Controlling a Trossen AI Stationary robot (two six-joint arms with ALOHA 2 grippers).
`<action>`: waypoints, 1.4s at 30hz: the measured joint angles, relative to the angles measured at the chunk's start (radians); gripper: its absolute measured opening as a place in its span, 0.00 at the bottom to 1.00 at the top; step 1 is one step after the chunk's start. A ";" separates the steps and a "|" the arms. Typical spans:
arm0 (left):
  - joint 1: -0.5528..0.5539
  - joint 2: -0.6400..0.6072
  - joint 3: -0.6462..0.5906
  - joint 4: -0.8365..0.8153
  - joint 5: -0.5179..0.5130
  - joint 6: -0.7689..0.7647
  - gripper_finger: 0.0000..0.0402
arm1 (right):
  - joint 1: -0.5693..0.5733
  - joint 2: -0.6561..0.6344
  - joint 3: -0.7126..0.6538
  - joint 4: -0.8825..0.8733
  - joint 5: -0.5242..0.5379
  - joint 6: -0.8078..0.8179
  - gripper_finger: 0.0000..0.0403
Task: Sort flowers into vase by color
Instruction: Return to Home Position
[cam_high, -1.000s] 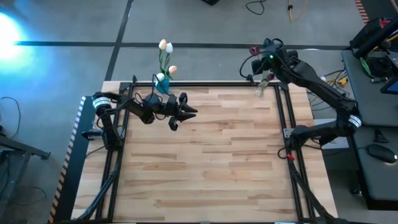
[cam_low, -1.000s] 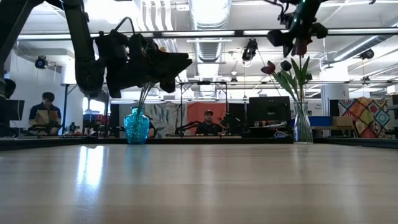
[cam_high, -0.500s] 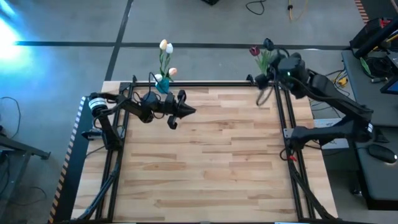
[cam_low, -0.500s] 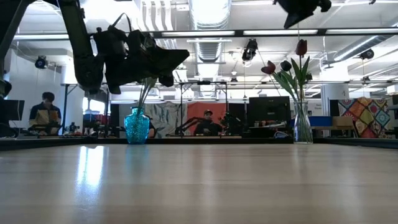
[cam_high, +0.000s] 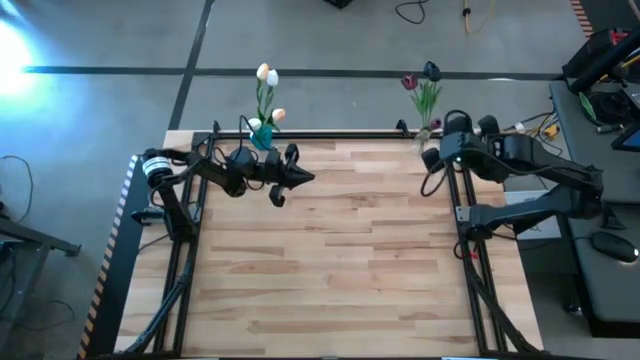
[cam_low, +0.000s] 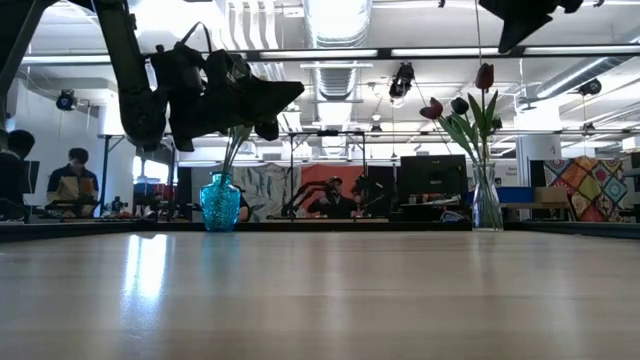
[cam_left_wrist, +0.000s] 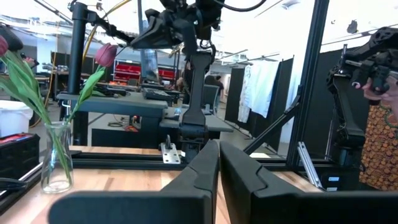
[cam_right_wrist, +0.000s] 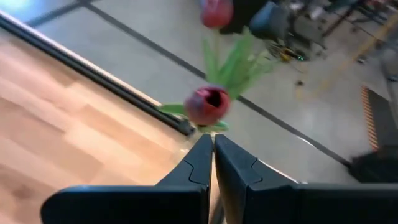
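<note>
A blue vase (cam_high: 261, 137) at the table's far left holds white and peach flowers (cam_high: 266, 76). At the far right, a clear glass vase (cam_low: 487, 200) holds dark red and purple flowers (cam_high: 419, 78), their stems standing in it. My left gripper (cam_high: 306, 178) hangs shut above the table, just near of the blue vase, holding nothing. My right gripper (cam_right_wrist: 212, 149) is shut and empty, up high by the table's right rail. It points down toward a red tulip head (cam_right_wrist: 208, 104) in the clear vase.
Black frame rails (cam_high: 330, 135) run along the table's far edge and both sides. The wooden tabletop (cam_high: 320, 250) lies bare between the arms. People and workbenches (cam_low: 75, 185) show in the room beyond the table.
My right gripper has moved away from a red tulip, which stays upright in the clear vase. It has drawn back toward the table's near and right edges and has shut. My left gripper has shut where it hangs.
</note>
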 joint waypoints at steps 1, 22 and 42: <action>0.000 0.000 0.000 0.000 0.000 0.000 0.00 | 0.000 0.007 0.000 -0.018 0.012 0.022 0.03; 0.000 0.000 0.000 0.000 0.000 0.000 0.00 | -0.090 0.227 -0.002 0.275 0.048 -0.188 0.03; 0.006 -0.091 -0.032 -0.159 0.030 0.176 0.00 | -0.015 0.161 -0.232 0.845 -0.503 -0.680 0.03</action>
